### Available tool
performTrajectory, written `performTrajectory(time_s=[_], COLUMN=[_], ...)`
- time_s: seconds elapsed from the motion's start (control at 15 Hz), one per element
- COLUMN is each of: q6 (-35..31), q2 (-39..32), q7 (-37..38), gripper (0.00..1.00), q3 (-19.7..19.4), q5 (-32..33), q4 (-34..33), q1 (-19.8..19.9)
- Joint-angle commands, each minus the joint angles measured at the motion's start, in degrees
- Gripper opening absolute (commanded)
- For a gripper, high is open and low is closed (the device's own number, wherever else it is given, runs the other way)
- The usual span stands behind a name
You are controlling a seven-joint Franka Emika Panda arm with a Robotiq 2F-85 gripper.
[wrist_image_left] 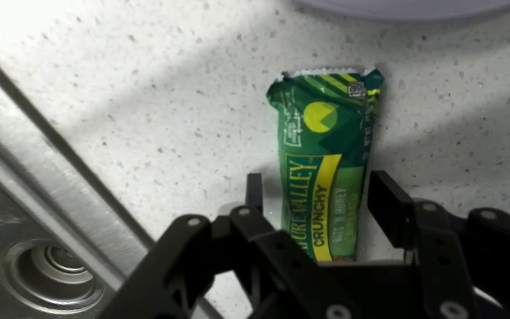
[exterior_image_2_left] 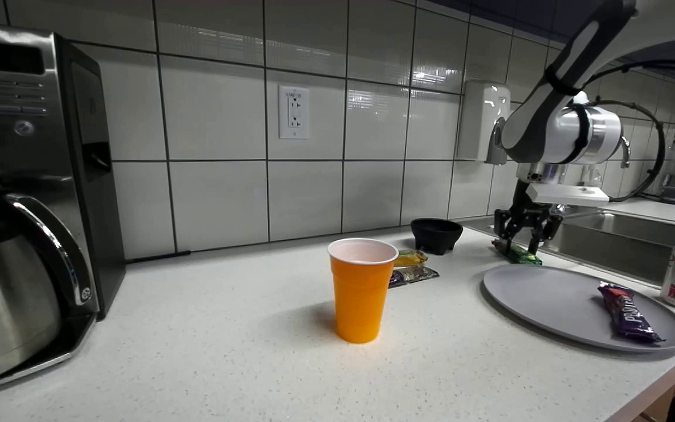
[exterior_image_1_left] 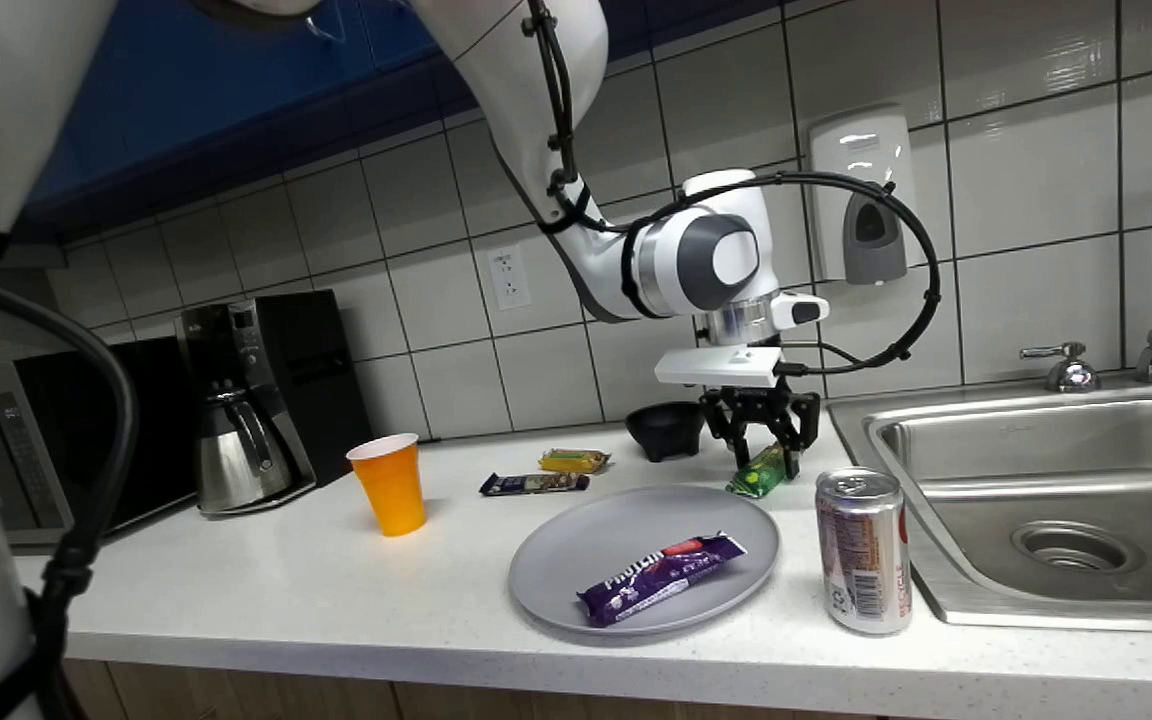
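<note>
The unclenched gripper (wrist_image_left: 315,188) straddles the Nature Valley bar (wrist_image_left: 323,146) on the counter (exterior_image_1_left: 276,580) near the sink (exterior_image_1_left: 1056,613); nearby are a black bowl (exterior_image_1_left: 664,432), drink can (exterior_image_1_left: 864,550) and gray plate (exterior_image_1_left: 586,545) with a protein bar (exterior_image_1_left: 658,580).

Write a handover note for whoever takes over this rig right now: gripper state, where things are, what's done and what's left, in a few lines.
Gripper: open, jaws on either side of the green bar; a gap shows on the left in the wrist view, contact on the right I cannot tell.
Things: the green bar lies on the counter, apart from the gray plate; a purple bar lies on that plate.
Done: jaws placed astride the green bar.
Left: not yet gripped or lifted; closing on it looks like the remaining step.
</note>
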State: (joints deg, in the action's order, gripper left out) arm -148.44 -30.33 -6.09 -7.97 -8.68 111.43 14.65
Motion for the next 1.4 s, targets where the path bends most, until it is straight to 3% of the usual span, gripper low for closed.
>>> performTrajectory(time_s=[0.0,0.2,0.73,1.33], q6=[0.0,0.3,-0.1,0.1], q2=[-0.5,0.8,6.8,14.2], q7=[-1.8,-2.6,-2.6,4.0], gripper=[0.33,0.13,0.12,0.12], q3=[1.7,2.2,2.0,-0.5], q5=[-0.7,-1.4,-2.1,-0.2], q4=[-1.5,-1.0,3.1,11.4], q1=[2.1,2.8,3.2,-0.2])
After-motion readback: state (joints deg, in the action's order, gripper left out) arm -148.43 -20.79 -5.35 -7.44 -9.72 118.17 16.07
